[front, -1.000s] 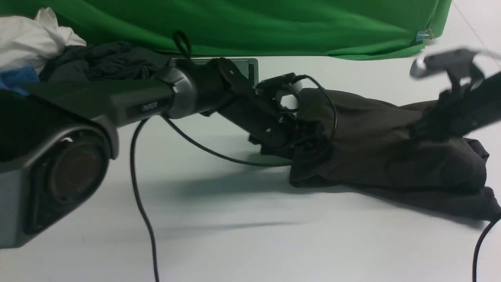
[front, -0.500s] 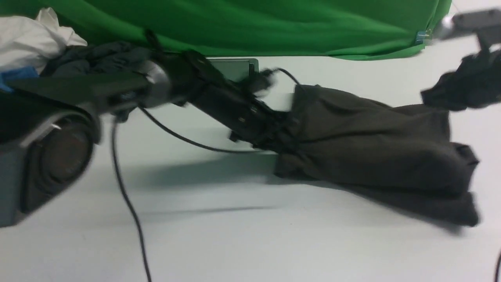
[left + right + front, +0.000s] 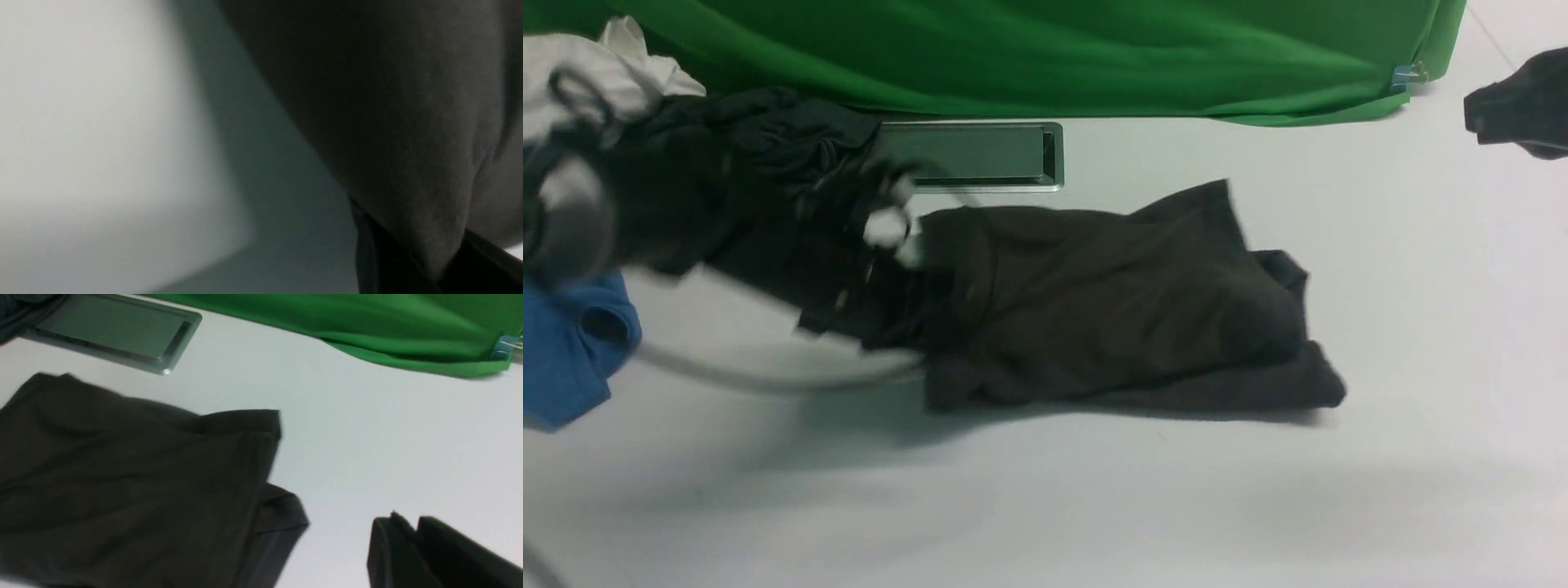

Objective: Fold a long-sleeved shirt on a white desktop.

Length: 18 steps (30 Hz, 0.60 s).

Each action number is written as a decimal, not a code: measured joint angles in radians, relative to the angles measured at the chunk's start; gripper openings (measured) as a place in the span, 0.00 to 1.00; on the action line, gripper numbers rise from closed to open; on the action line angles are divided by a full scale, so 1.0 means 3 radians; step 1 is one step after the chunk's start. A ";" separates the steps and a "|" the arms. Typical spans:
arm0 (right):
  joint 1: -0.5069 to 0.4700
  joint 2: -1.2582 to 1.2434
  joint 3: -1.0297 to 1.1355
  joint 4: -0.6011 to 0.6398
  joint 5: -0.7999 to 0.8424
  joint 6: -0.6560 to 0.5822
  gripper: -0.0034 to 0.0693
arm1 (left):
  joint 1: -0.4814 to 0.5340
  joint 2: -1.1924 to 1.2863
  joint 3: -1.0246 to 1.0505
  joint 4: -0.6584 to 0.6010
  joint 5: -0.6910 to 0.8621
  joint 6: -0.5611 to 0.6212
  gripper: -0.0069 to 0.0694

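The long-sleeved shirt (image 3: 1111, 302) lies as a folded dark olive-brown bundle in the middle of the white desktop (image 3: 1094, 498). My left gripper (image 3: 907, 306), blurred by motion, is at the bundle's left edge and shut on it. The left wrist view shows the shirt's fabric (image 3: 408, 122) pinched between the dark jaws. My right gripper (image 3: 1482, 114) hangs in the air at the far right, well clear of the shirt. In its own view the right gripper (image 3: 408, 528) is shut on nothing, and the shirt (image 3: 135, 473) lies beside it with a gap of bare table between.
A grey metal-framed hatch (image 3: 976, 155) sits just behind the shirt. A charcoal garment (image 3: 760, 131), a white cloth (image 3: 613, 57) and a blue garment (image 3: 564, 343) are piled at the left. The green backdrop (image 3: 1054, 49) closes the far edge.
The left gripper has pulled the shirt far to the left. The right gripper let go of the shirt's right end, which dropped flat, and moved up and away to the right.
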 joint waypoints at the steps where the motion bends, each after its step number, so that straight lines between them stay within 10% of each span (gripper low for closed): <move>1: 0.0005 0.0000 0.0000 0.0000 0.0000 0.0000 0.16 | 0.0002 0.0000 0.0021 0.0009 0.0000 0.0000 0.21; 8: 0.0166 0.0000 0.0128 0.0013 -0.0359 0.0003 0.19 | 0.0039 -0.0094 0.0152 0.0253 -0.0355 -0.0138 0.26; 18: 0.0163 -0.0509 0.0769 0.0024 -0.0460 0.0131 0.21 | 0.0039 -0.0105 0.0152 0.0371 -0.0277 -0.0495 0.88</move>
